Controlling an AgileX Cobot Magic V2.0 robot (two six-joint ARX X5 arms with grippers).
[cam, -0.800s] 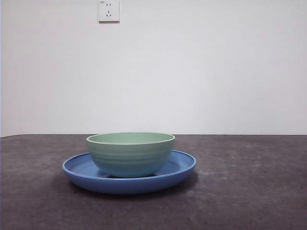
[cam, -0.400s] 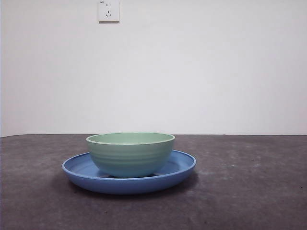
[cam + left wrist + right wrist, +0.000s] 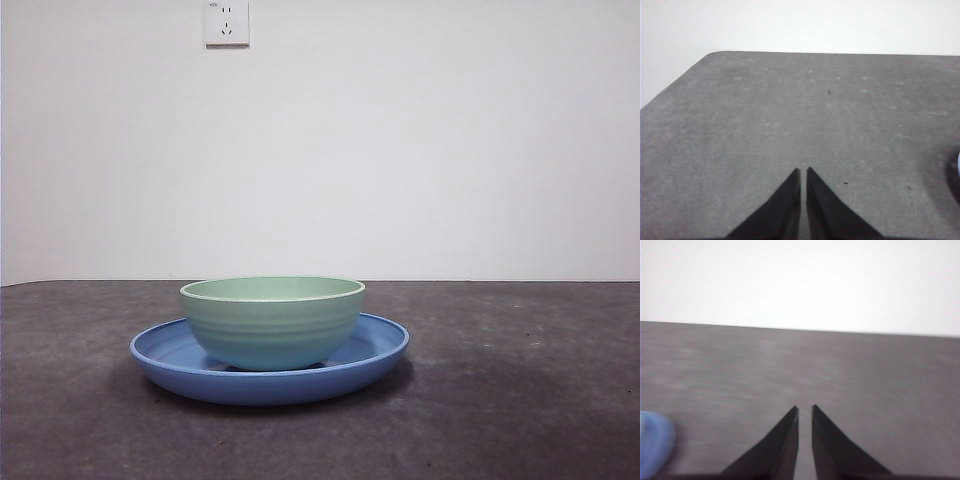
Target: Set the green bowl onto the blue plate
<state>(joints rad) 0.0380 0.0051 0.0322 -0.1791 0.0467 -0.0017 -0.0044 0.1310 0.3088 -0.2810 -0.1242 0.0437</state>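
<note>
A dark grey, faintly speckled desk (image 3: 520, 400) carries a wide, shallow, glossy blue plate (image 3: 375, 352), with a pale mint-green, ridged round bowl (image 3: 272, 322) sitting upright inside it. The left gripper (image 3: 803, 172) and right gripper (image 3: 804, 410) hover over bare desk, each with its 2 fingers nearly together and holding nothing.

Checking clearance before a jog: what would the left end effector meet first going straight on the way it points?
Only bare table: nothing lies ahead of the left end effector up to the far edge, as far as this view shows.
</note>
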